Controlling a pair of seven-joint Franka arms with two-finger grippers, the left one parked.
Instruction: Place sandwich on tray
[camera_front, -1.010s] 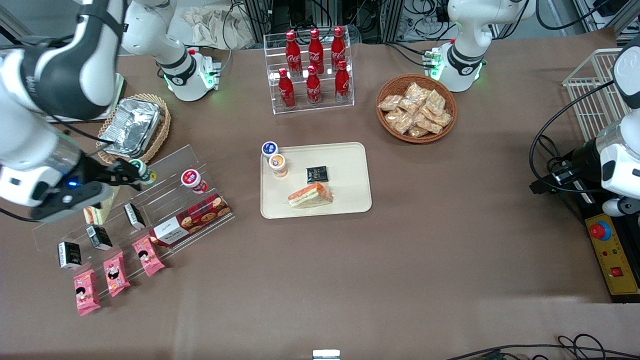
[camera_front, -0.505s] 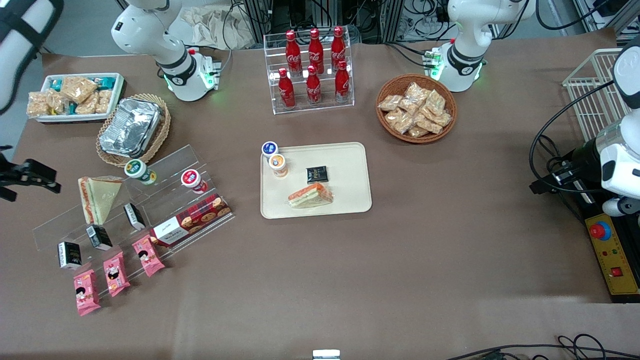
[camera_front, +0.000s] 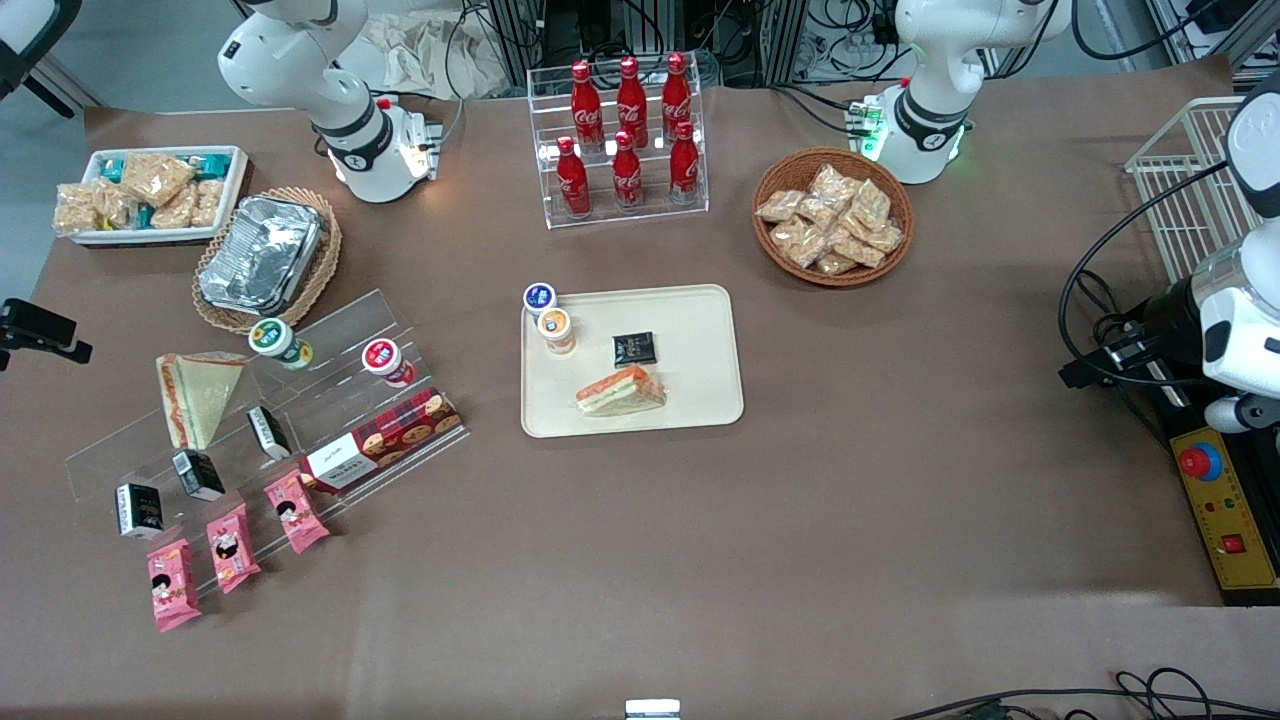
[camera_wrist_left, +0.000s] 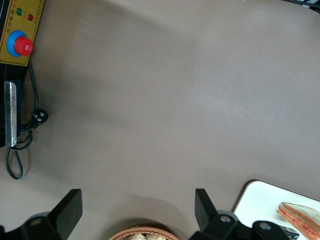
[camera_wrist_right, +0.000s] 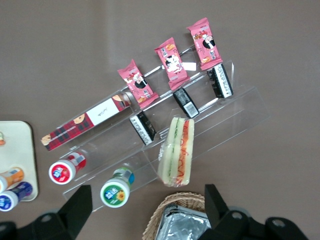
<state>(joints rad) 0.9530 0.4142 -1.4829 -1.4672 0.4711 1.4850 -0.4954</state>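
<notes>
The sandwich (camera_front: 621, 391) sits on the tray (camera_front: 700, 350) with one dark packet (camera_front: 634, 348) and one orange-lidded cup (camera_front: 555, 329); a blue-lidded cup (camera_front: 540, 297) stands on the tray's corner. The wicker basket (camera_front: 833, 217) holds snack bags, and the rack (camera_front: 620, 140) holds six cola bottles. The gripper (camera_wrist_right: 145, 207), open and empty, has pulled further off the surface edge since half a second ago, above the stand with the other sandwich (camera_wrist_right: 176, 151).

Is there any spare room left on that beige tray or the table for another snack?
Yes. The tray is bare toward the parked arm's end, beside the sandwich and black packet; so is the table nearer the camera than the tray. The acrylic shelf is crowded; the open gripper hangs high near it.
</notes>
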